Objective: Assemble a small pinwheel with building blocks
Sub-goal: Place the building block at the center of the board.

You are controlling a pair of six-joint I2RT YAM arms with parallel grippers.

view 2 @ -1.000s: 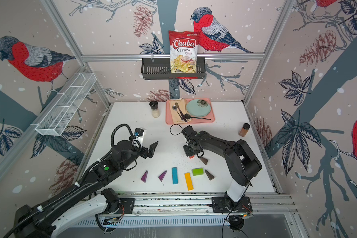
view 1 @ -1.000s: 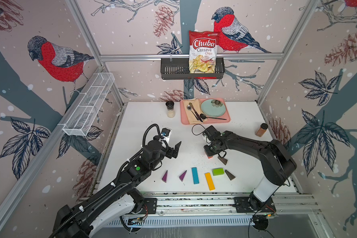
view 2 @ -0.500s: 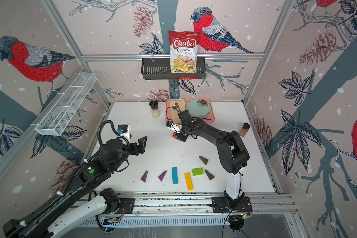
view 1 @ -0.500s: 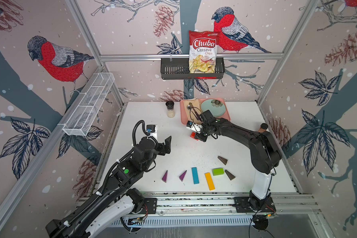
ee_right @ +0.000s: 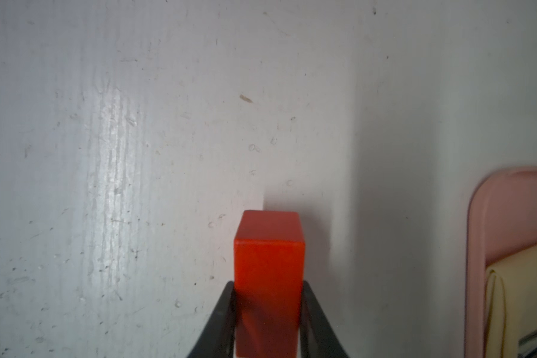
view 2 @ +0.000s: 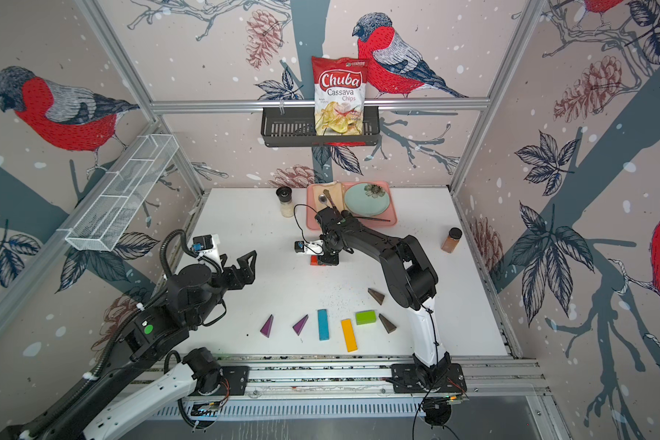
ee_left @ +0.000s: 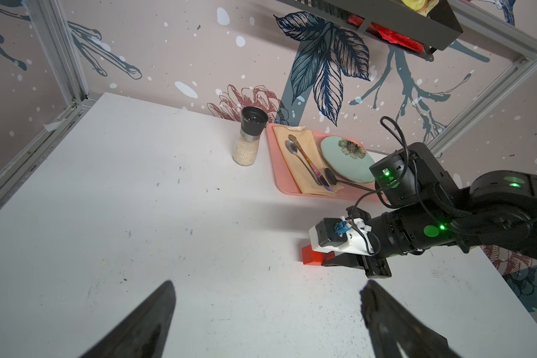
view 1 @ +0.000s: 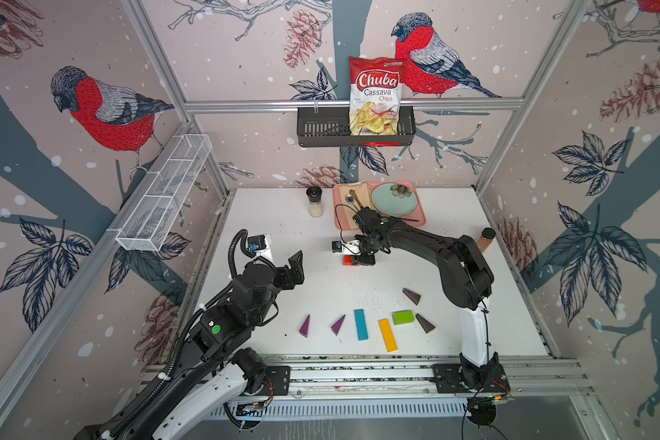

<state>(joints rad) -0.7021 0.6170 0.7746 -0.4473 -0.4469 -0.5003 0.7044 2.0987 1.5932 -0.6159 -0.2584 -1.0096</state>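
Right fingers [ee_right: 219, 322]: black, tapered, pressed against the two long side faces of the red brick [ee_right: 268, 266], pinching it. The brick's long axis runs straight out from between them, free end leading and clear of the grip. Position: middle of the worktop [view 1: 282, 236], near the pink tray [ee_right: 478, 248]. Whether it is seated or just above the surface, I cannot tell. Finish: glossy orange-red paint, square section, softly eased edges.

Left fingers [ee_left: 143, 322]: spread wide, holding nothing, aimed toward the brick from well apart.

Loose stock, in a rough row near the front edge, well apart from the brick:
- purple wedges [view 1: 305, 325] [view 1: 338, 324]
- blue bar [view 1: 360, 324]
- yellow bar [view 1: 387, 335]
- green brick [view 1: 403, 317]
- dark brown wedges [view 1: 412, 296] [view 1: 425, 324]

All are painted and lie flat; the wedges taper to sharp tips.

Pinwheel: nothing joined yet, by my reading. The green brick, the likely hub partner, lies nearer the right arm.

Worktop finish: white, scuffed, faint sheen.
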